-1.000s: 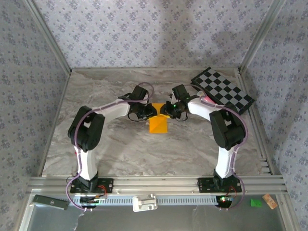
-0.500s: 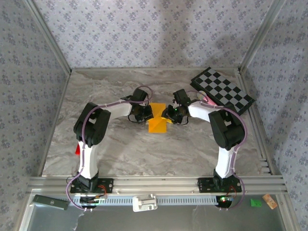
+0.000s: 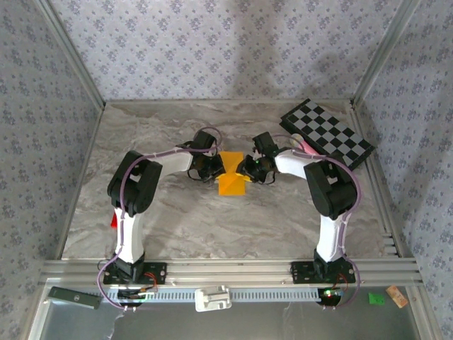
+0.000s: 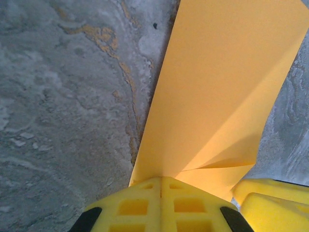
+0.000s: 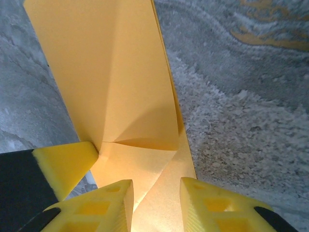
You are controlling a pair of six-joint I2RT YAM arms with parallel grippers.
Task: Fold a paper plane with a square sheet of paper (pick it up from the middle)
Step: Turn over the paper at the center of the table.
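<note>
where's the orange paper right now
In the top view the orange paper sits mid-table, left of the checkered board, between both grippers. The left gripper is shut on its left side, and the right gripper is at its right side, jaws apart.

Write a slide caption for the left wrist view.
Left gripper shut on the near edge of the partly folded orange-yellow paper, with the grey marbled table beneath.

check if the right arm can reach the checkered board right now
Probably yes: the checkered board lies bare at the far right, just beyond the elbow of the right arm, a pink-and-white object between. Its fingers are spread over the orange paper, so it would have to leave that first.
</note>
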